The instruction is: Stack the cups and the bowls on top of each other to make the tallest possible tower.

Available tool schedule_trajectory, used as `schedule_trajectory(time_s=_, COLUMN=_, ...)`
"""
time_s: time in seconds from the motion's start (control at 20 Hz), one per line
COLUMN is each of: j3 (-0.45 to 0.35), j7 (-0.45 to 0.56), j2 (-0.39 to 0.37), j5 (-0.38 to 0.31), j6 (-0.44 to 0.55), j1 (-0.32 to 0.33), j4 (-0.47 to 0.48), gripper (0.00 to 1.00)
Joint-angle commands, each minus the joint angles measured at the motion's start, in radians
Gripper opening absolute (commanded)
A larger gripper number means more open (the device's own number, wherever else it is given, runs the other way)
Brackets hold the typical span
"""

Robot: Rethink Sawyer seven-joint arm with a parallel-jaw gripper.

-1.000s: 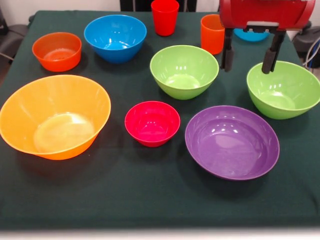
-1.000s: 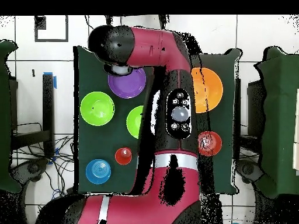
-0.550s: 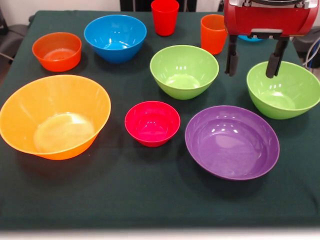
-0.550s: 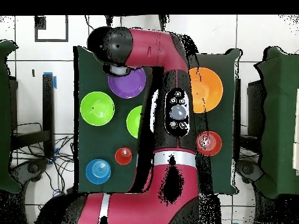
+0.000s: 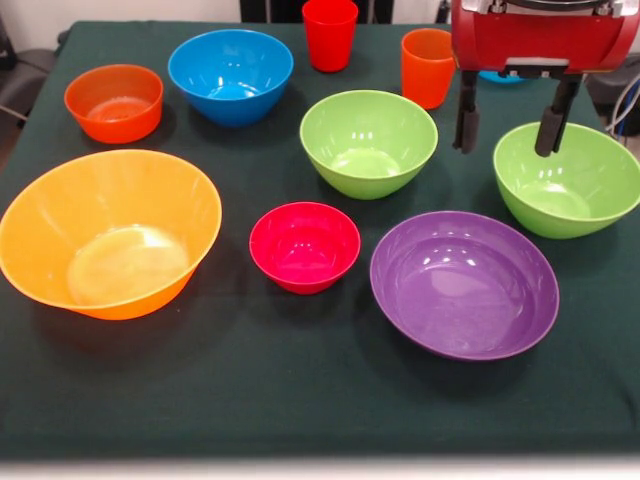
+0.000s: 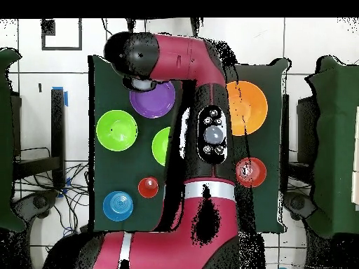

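My gripper (image 5: 507,125) hangs open and empty at the front right, high above the purple bowl. The orange cup (image 5: 424,66) stands far behind it and the red cup (image 5: 330,33) is further left. The big orange bowl (image 5: 108,232), small crimson bowl (image 5: 304,246) and purple bowl (image 5: 464,283) sit in the front row. A blue bowl (image 5: 230,75) and small orange bowl (image 5: 114,102) are at the back left. Each stands alone on the cloth.
A second blue bowl (image 5: 488,75) shows as a sliver behind the gripper's red head. A dark green cloth (image 5: 300,400) covers the table. In the overhead view the arm (image 6: 203,133) lies across the table's middle and hides part of a green bowl (image 6: 161,146).
Since a second ago the gripper has shifted slightly right, toward the right green bowl, and its head has levelled. Over the last half second it has barely moved. No bowl or cup has moved.
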State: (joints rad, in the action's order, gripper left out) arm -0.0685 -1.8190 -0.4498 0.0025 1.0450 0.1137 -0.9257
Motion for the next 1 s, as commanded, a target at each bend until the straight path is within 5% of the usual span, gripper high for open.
schedule_trajectory(time_s=0.05, j3=-0.086, j7=0.093, j2=-0.017, j5=-0.044, j6=-0.054, j1=-0.001, j4=-0.066, gripper=1.0)
schedule_trajectory(time_s=1.0, j3=-0.093, j7=0.083, j2=-0.035, j5=-0.038, j6=-0.056, j1=0.003, j4=-0.099, gripper=1.0)
